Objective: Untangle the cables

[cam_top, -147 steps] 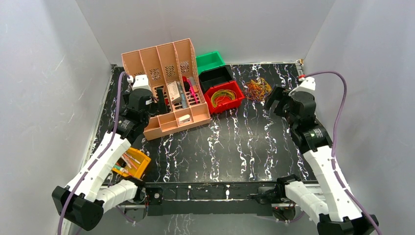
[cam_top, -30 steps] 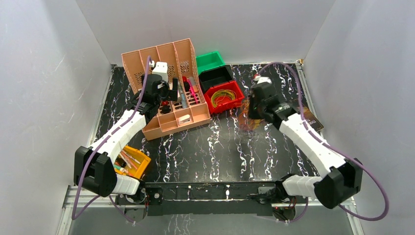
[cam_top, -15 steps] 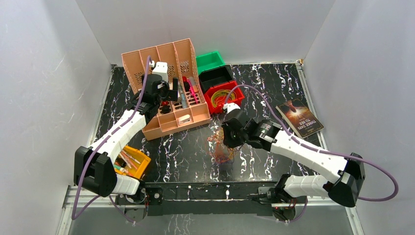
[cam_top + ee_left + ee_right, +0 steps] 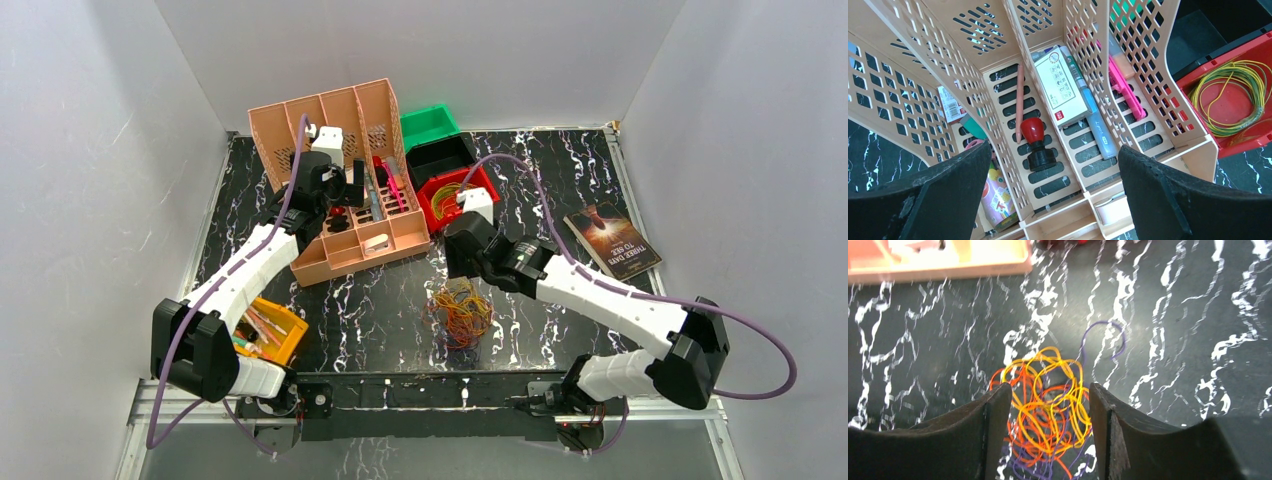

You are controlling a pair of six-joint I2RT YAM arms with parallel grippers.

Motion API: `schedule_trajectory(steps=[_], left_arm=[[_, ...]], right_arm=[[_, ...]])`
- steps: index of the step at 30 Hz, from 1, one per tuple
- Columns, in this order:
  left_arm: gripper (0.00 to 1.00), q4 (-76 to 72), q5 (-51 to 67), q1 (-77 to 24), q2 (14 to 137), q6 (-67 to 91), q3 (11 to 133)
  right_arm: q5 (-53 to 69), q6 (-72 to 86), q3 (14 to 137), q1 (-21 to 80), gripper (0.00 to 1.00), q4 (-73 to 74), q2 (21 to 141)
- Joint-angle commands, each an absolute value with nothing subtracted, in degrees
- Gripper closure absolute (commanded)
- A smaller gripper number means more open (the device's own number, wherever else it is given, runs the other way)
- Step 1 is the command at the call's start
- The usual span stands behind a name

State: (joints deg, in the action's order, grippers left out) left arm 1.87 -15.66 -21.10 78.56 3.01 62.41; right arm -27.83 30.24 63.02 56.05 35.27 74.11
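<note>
The right fingers (image 4: 990, 440) are hovering apart over the cables (image 4: 461, 313), gripping nothing, arm stretching inward; the left fingers (image 4: 923, 200) are gaping above the organiser (image 4: 1088, 30).

The cables (image 4: 461, 313) are orange, yellow and dark purple, the desk (image 4: 560, 170) black with white marble veining, the slotted organiser (image 4: 345, 250) peach, one bin (image 4: 428, 205) red, another bin (image 4: 430, 122) green.

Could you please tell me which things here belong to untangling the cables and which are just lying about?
For the job:
- tangled cables
- right pincer, open above them

Just lying about:
- peach organiser
- book
- green bin
- black bin
- yellow tray
</note>
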Motion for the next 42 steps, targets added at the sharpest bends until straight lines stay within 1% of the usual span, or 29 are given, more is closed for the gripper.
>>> schedule_trajectory(steps=[1, 5, 8, 12, 13, 20, 27, 34, 42], left_arm=[[0.02, 2.46, -15.10, -20.74, 77.68, 3.29, 64.72], [0.02, 2.53, -14.99, -20.77, 77.87, 3.39, 64.77], [0.02, 2.46, -14.87, -20.74, 77.92, 3.49, 64.78], [0.02, 2.54, -14.60, -20.75, 78.13, 3.52, 64.94], [0.02, 2.55, -14.54, -20.77, 78.13, 3.56, 64.97], [0.02, 2.54, -14.96, -20.72, 77.72, 3.34, 64.86], [0.02, 2.55, -14.90, -20.72, 77.39, 3.35, 64.86], [0.02, 2.48, -15.25, -20.57, 77.08, 3.42, 64.82], [0.02, 2.46, -15.42, -20.50, 76.73, 3.32, 64.69]], right_arm=[[-38.25, 34.24, 65.65, 52.31, 0.32, 28.98, 72.73], [-34.52, 39.50, 66.55, 43.96, 0.23, 23.62, 76.55], [-32.24, 43.30, 69.99, 38.54, 0.12, 22.79, 82.51], [-30.50, 46.30, 74.46, 36.30, 0.03, 20.32, 88.92], [-30.14, 46.93, 76.08, 36.10, 0.02, 20.13, 90.50], [-32.70, 57.21, 85.23, 35.20, 0.02, 28.11, 102.35], [-33.18, 61.71, 91.57, 35.24, 0.02, 36.55, 111.54], [-34.95, 64.12, 85.86, 35.03, 0.04, 36.42, 110.66], [-36.21, 60.92, 77.63, 31.45, 0.06, 36.19, 105.82]])
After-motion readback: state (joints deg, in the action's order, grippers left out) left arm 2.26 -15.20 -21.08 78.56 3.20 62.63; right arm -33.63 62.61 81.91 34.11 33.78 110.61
